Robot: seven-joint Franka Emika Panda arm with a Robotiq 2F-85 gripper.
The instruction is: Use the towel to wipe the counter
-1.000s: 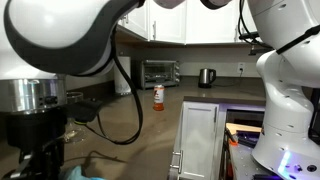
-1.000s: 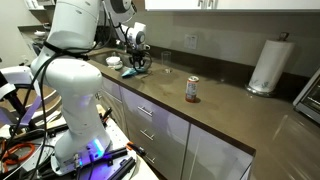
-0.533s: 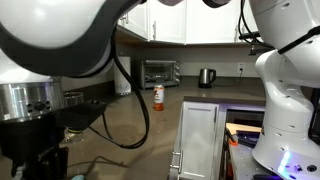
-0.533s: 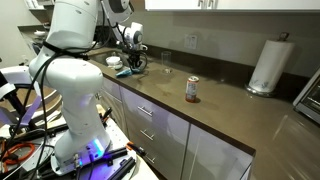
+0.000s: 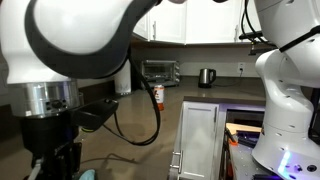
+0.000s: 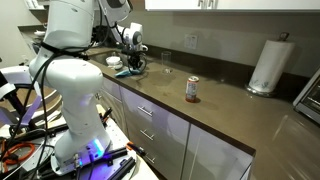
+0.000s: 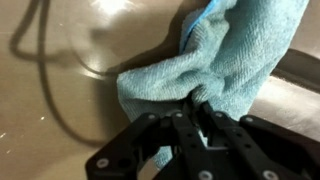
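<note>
Item: a soft turquoise-blue terry towel [image 7: 215, 65] is lying bunched on the smooth grey-brown glossy surface [image 7: 50, 130], toward its far left end in an exterior view. Your black hand [image 7: 196, 104] is pinching a fold of the towel's near edge between closed fingers. A small red can [image 6: 192, 90] is standing well apart, to the right.

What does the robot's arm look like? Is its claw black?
Yes. The arm is fat, rounded and glossy white, with dark bands at its joints. A black cable loops beside it. The gripper is black, with jointed jaws.
</note>
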